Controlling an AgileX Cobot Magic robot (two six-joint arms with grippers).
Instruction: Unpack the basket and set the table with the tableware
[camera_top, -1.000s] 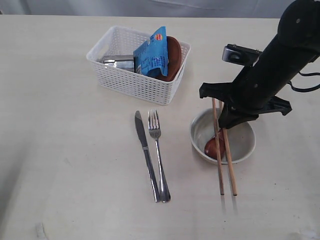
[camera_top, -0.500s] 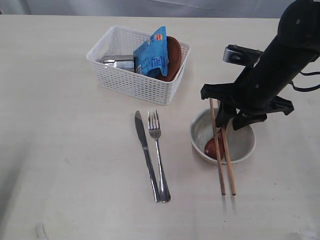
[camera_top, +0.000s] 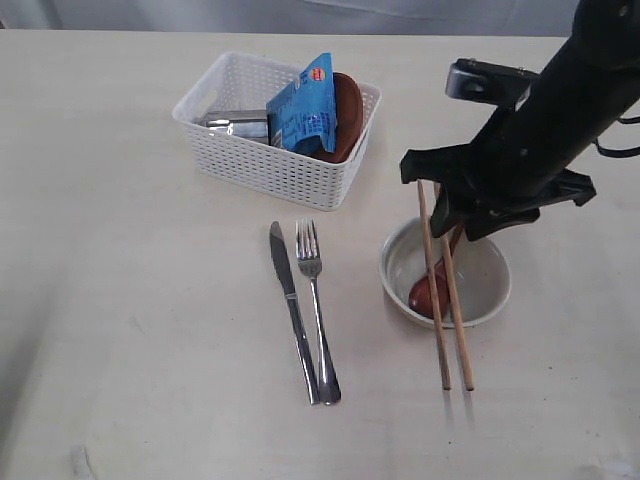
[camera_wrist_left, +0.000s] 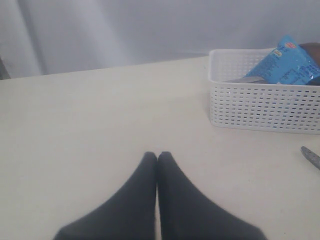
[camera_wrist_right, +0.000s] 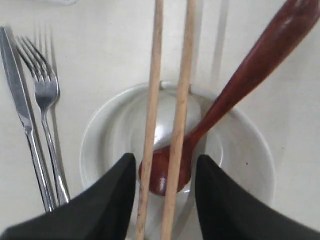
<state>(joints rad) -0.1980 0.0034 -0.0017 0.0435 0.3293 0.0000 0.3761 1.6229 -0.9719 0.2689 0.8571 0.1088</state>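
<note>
Noting first your right hand (camera_wrist_right: 165, 162): it hangs over the bowl (camera_top: 492, 292) with its fingers spread and nothing gripped. The two chopsticks (camera_top: 441, 340) run between the fingers, and the wrist view shows a slim gap on either side. They lie across the bowl with their near ends sticking out past the rim. In the exterior view the hand covers the right stick's far end.

The wooden spoon (camera_top: 428, 295) rests with its head in the bowl under the chopsticks. Its handle is largely hidden behind the hand from outside.

Your left hand (camera_wrist_left: 157, 156) is closed tight with nothing between its fingers. It does not appear in the exterior view.

The basket (camera_top: 270, 165) stands at the far side, left of the bowl. Inside it, a blue packet (camera_top: 303, 112) screens much of the brown plate (camera_top: 347, 115) and the steel cup (camera_top: 235, 124), so you cannot tell how either is seated.

The knife (camera_top: 291, 305) and fork (camera_top: 317, 310) lie side by side on the tabletop, near of the basket.
</note>
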